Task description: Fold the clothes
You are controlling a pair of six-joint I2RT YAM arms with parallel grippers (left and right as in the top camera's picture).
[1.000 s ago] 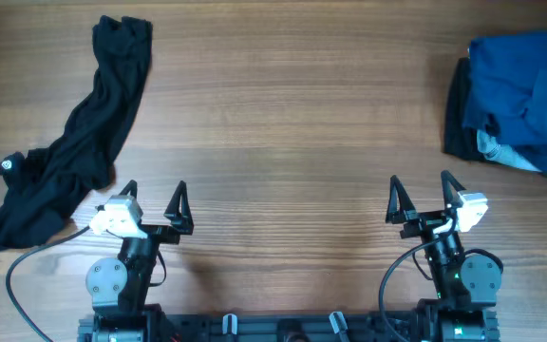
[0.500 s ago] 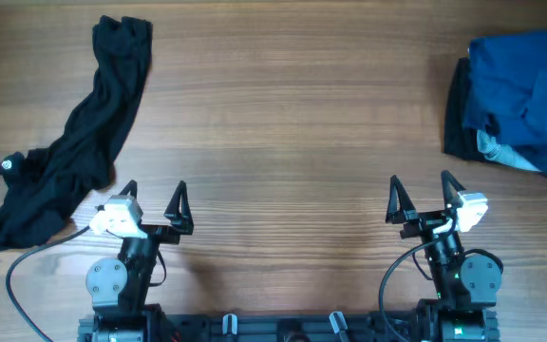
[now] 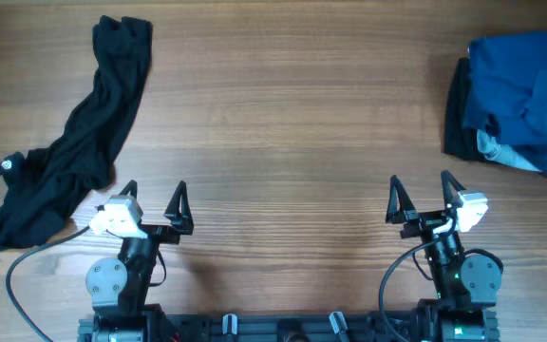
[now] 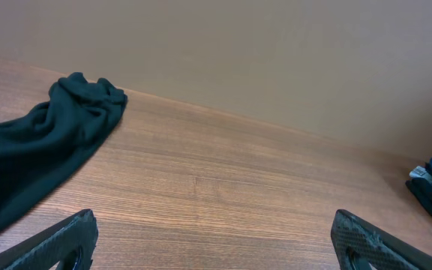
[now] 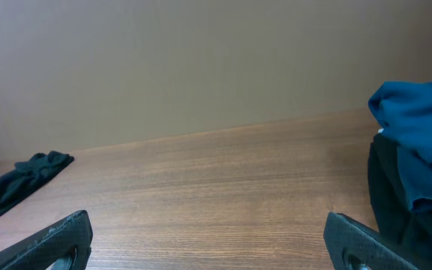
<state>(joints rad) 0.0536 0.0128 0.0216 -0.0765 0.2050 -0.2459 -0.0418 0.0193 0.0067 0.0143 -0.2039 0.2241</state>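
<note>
Black garment sprawls on desk: likely limp, light; pinch far hem. Open, empty: left end effector, right end effector.

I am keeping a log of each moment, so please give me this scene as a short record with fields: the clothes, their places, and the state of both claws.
surface: wooden table
left side: long black garment, crumpled, unfolded
right edge: blue T-shirt heaped over a black piece; pale grey piece peeking out
left claw: open, empty, near the front edge
right claw: open, empty, near the front edge
folding: not yet begun
</note>
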